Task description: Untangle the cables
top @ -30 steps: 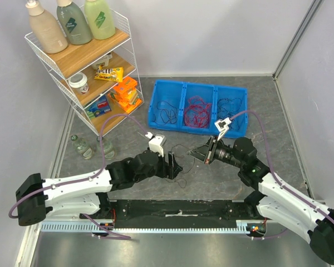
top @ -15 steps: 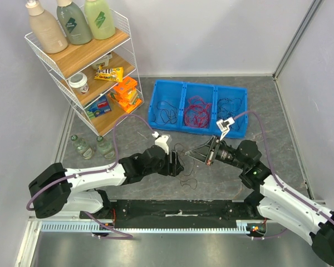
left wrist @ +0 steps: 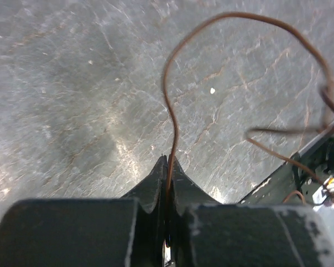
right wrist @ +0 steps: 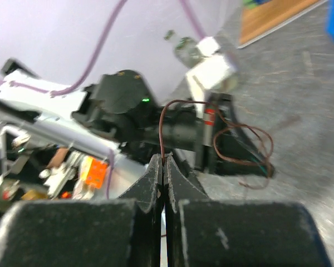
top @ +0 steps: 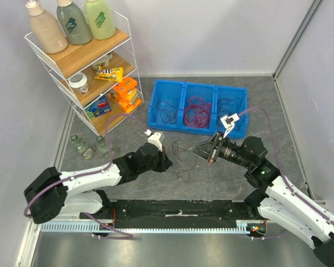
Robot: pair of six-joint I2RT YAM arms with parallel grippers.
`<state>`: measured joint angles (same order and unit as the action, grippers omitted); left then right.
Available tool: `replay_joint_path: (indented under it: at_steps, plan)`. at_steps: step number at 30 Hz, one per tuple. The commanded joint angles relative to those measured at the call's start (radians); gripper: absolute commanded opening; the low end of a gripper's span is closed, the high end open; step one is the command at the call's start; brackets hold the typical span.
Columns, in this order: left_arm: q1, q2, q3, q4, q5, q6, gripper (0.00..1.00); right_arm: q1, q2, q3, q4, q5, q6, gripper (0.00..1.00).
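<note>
My left gripper (left wrist: 167, 167) and right gripper (right wrist: 163, 161) each pinch a strand of cables (right wrist: 162, 133); bin (top: 197, 84) at twelve o'clock.

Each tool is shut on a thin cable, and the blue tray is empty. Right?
Not empty: the top view shows cables in the compartments of the blue tray. The left tool and right tool are each shut on a cable.

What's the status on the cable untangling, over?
Both shut: left gripper and right gripper each pinch a thin cable. Loops slack between them. Bin behind, not in the way.
</note>
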<state>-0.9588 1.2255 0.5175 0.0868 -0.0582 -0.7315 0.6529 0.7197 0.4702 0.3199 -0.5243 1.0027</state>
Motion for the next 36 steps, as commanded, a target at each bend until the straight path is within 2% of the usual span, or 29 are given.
replay_joint_path:
  at_steps: [1, 4, 6, 8, 11, 16, 22, 26, 34, 36]
  plan:
    - [0.009, -0.134, 0.055, -0.138, -0.181, 0.014, 0.02, 0.005, -0.08, 0.195, -0.535, 0.369, -0.261, 0.0]
    - [0.011, -0.291, 0.041, -0.267, -0.348, -0.018, 0.02, 0.005, -0.132, 0.252, -0.822, 0.885, -0.3, 0.0]
    - [0.009, -0.418, 0.016, -0.355, -0.47, -0.055, 0.02, 0.005, -0.164, 0.266, -0.974, 1.108, -0.268, 0.0]
    - [0.009, -0.556, -0.007, -0.451, -0.564, -0.083, 0.02, 0.005, -0.19, 0.263, -1.039, 1.236, -0.239, 0.0]
    - [0.011, -0.791, -0.028, -0.515, -0.637, -0.072, 0.02, 0.004, -0.221, 0.252, -1.073, 1.302, -0.185, 0.0]
    - [0.009, -0.988, -0.013, -0.571, -0.701, -0.02, 0.02, 0.004, -0.278, 0.232, -1.075, 1.337, -0.112, 0.0]
    - [0.009, -0.992, 0.113, -0.714, -0.79, 0.007, 0.02, 0.004, -0.396, 0.216, -1.098, 1.408, -0.053, 0.0]
    - [0.011, -1.04, 0.17, -0.737, -0.819, 0.064, 0.02, 0.005, -0.471, 0.202, -1.096, 1.42, -0.044, 0.0]
    - [0.009, -1.12, 0.228, -0.775, -0.844, 0.092, 0.02, 0.004, -0.497, 0.177, -1.098, 1.419, -0.041, 0.0]
    - [0.009, -1.126, 0.252, -0.8, -0.851, 0.092, 0.02, 0.005, -0.499, 0.177, -1.098, 1.417, -0.035, 0.03]
